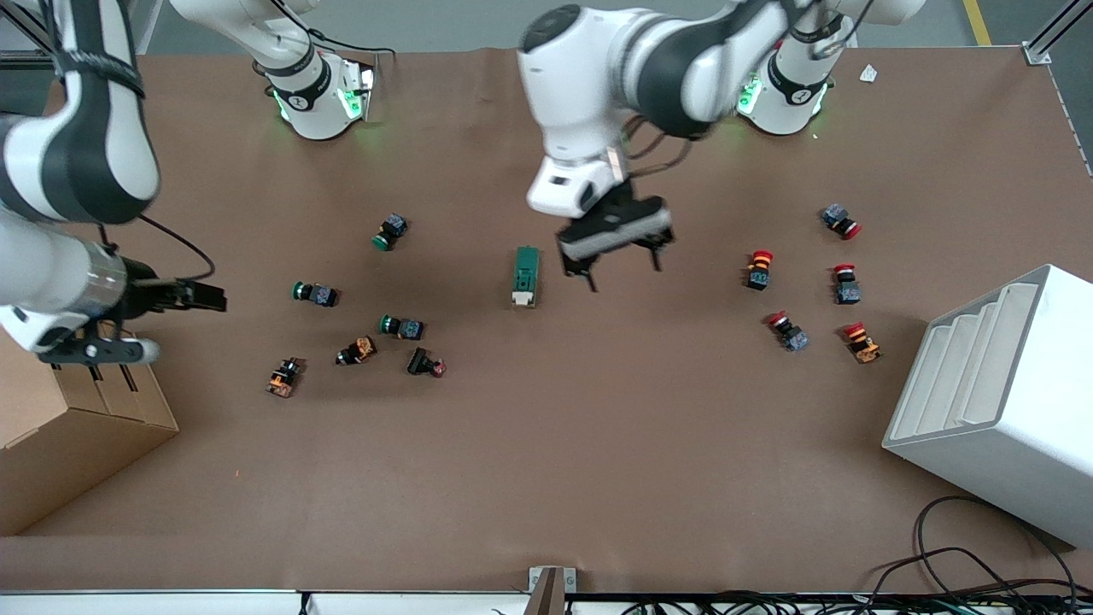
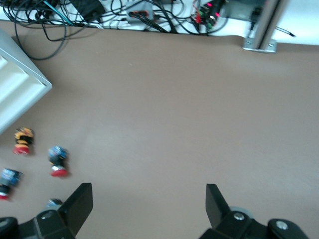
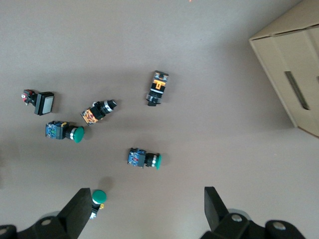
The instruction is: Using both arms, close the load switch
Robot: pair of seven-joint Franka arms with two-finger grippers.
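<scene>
The load switch (image 1: pixel 526 275) is a dark-green block lying mid-table, with its cream lever tab at the end nearer the front camera. It shows in neither wrist view. My left gripper (image 1: pixel 624 273) hangs open and empty over bare table just beside the switch, toward the left arm's end. Its wrist view shows the left gripper (image 2: pixel 149 199) with jaws wide apart over brown table. My right gripper (image 1: pixel 201 297) is open and empty over the table at the right arm's end, near the cardboard box. The right gripper (image 3: pixel 147 204) shows one finger (image 3: pixel 79 211) close to a green push button (image 3: pixel 98 196).
Green and orange push buttons (image 1: pixel 401 326) lie scattered between the switch and the cardboard box (image 1: pixel 77 427). Red-capped buttons (image 1: pixel 760 269) lie toward the left arm's end, near a white stepped stand (image 1: pixel 999 401). Cables (image 1: pixel 965 572) run along the table's near edge.
</scene>
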